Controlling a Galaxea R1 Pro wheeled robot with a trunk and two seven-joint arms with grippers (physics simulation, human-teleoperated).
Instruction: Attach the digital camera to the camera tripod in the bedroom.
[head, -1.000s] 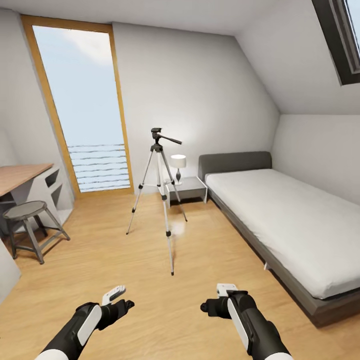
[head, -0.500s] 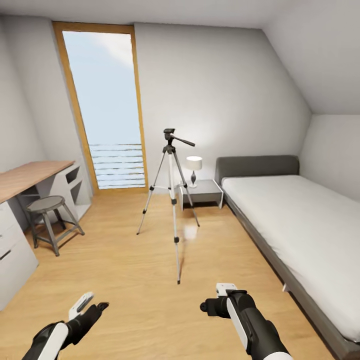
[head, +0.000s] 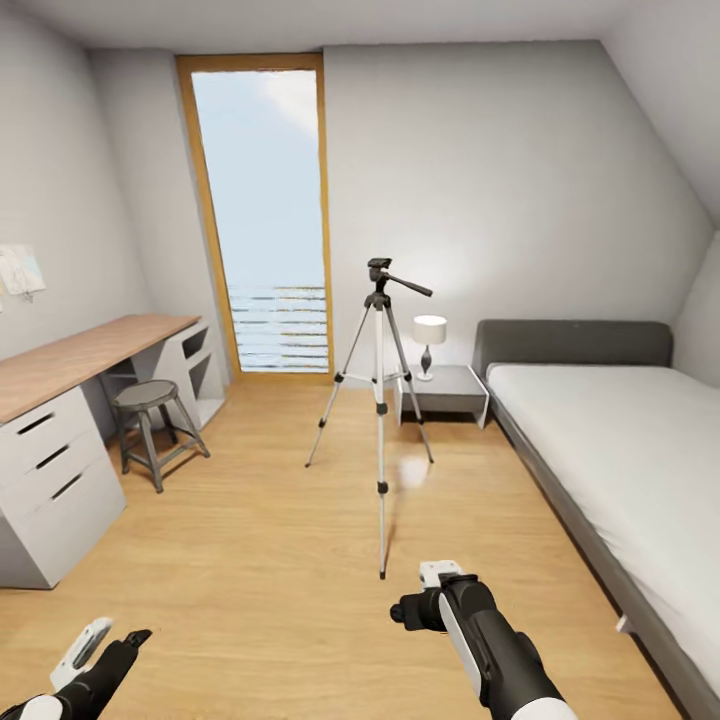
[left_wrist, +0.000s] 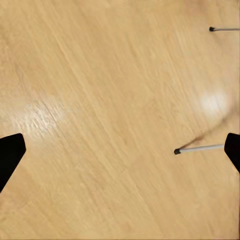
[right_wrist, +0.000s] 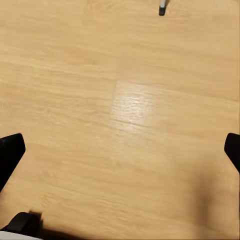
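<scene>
The camera tripod (head: 379, 400) stands on the light wood floor in the middle of the bedroom, silver legs spread, black head and pan handle on top. Its head carries nothing. The digital camera is out of view. My left gripper (head: 108, 640) hangs low at the left, open and empty, well short of the tripod. My right gripper (head: 425, 592) is open and empty too, just before the tripod's nearest foot. The left wrist view has two tripod leg ends (left_wrist: 192, 149) over the floor between the wide-apart fingers; the right wrist view has one foot (right_wrist: 162, 9).
A wood-topped desk (head: 70, 355) with white drawers lines the left wall, a grey stool (head: 148, 400) beside it. The bed (head: 620, 430) runs along the right, with a nightstand (head: 450, 385) and lamp (head: 429, 335) behind the tripod. A tall window (head: 265, 210) is at the back.
The whole view has swung left, so desk and drawers now show more and the bed less. My left arm has dropped lower and further left. The right arm is nearly unchanged.
</scene>
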